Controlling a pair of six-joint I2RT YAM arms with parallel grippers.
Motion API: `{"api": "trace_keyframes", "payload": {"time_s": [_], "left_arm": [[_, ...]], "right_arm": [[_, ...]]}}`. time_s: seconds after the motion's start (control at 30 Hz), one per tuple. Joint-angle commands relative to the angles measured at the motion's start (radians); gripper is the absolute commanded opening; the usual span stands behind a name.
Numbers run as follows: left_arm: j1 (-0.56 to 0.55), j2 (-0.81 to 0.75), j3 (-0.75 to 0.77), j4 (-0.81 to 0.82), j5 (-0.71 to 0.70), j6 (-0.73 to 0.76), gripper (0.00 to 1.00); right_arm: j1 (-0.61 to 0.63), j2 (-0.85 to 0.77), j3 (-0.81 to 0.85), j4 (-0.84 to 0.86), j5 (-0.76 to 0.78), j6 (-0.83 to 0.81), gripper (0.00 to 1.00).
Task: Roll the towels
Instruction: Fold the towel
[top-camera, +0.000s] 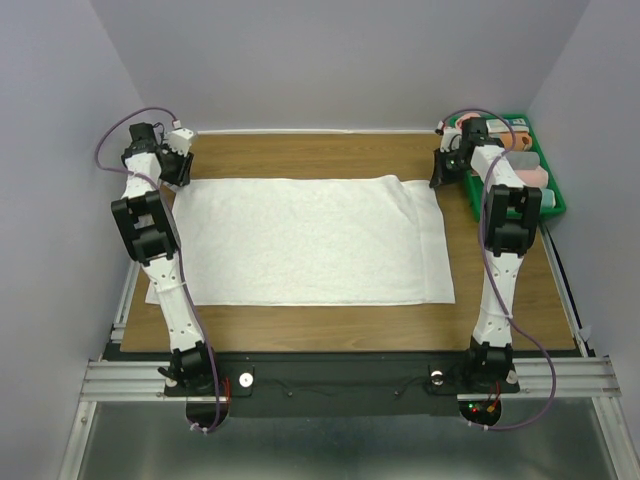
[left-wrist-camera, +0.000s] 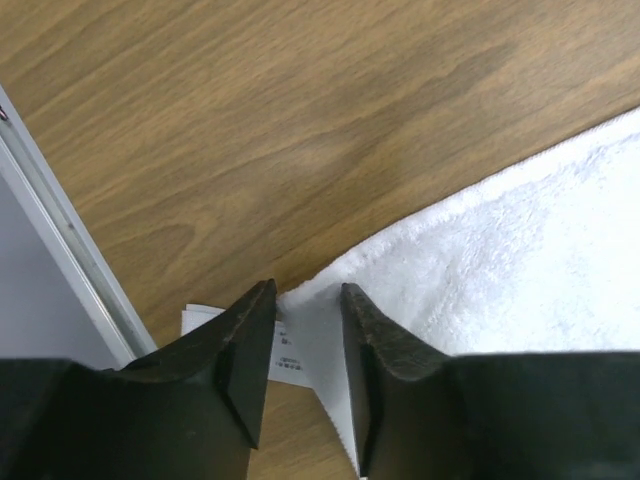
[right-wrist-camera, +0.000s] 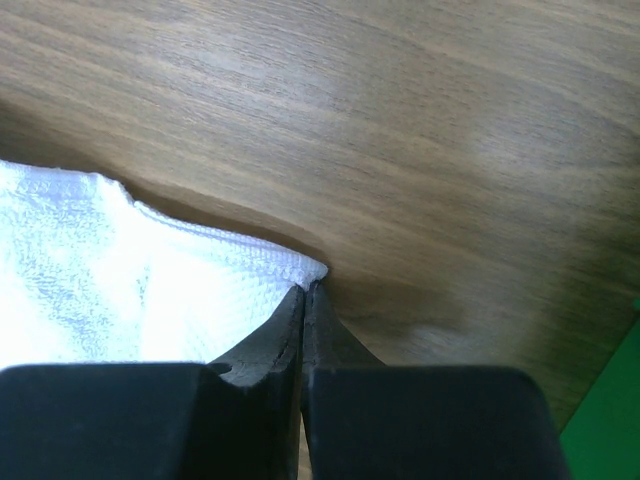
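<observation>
A white towel (top-camera: 310, 240) lies spread flat on the wooden table (top-camera: 330, 155). My left gripper (top-camera: 178, 170) is at its far left corner. In the left wrist view the left gripper (left-wrist-camera: 308, 295) is open, its jaws standing either side of the towel's corner (left-wrist-camera: 520, 240), with a white care label (left-wrist-camera: 198, 318) beside them. My right gripper (top-camera: 440, 170) is at the far right corner. In the right wrist view the right gripper (right-wrist-camera: 307, 288) is shut on the towel's corner (right-wrist-camera: 100, 270), which is lifted slightly off the wood.
A green bin (top-camera: 556, 203) with several rolled towels stands at the far right, just beyond the right gripper; its edge shows in the right wrist view (right-wrist-camera: 610, 420). A metal rail (left-wrist-camera: 70, 260) borders the table's left edge.
</observation>
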Motion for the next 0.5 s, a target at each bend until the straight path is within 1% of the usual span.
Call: {"api": "trace_keyframes", "payload": {"time_s": [0.0, 0.13, 0.17, 0.23, 0.27, 0.3, 0.47], "left_arm": [[0.014, -0.012, 0.062, -0.016, 0.015, 0.013, 0.39], [0.017, -0.022, 0.059, -0.016, 0.032, 0.016, 0.27], [0.018, -0.023, 0.057, -0.016, 0.036, 0.019, 0.19], [0.018, -0.029, 0.059, -0.012, 0.038, 0.018, 0.11], [0.021, -0.031, 0.060, -0.009, 0.045, 0.015, 0.04], [0.027, -0.034, 0.065, -0.007, 0.061, 0.010, 0.01], [0.043, -0.049, 0.069, 0.002, 0.079, 0.007, 0.00]], "right_arm": [[0.002, -0.030, 0.070, -0.005, 0.000, -0.026, 0.01], [-0.001, -0.022, 0.102, -0.005, 0.009, -0.026, 0.01], [-0.002, -0.018, 0.114, -0.003, 0.012, -0.026, 0.01], [-0.005, -0.015, 0.128, -0.005, 0.012, -0.022, 0.01], [-0.005, -0.014, 0.133, -0.005, 0.012, -0.022, 0.01], [-0.008, -0.013, 0.142, -0.005, 0.011, -0.020, 0.01], [-0.013, -0.016, 0.147, -0.005, 0.020, -0.025, 0.01]]}}
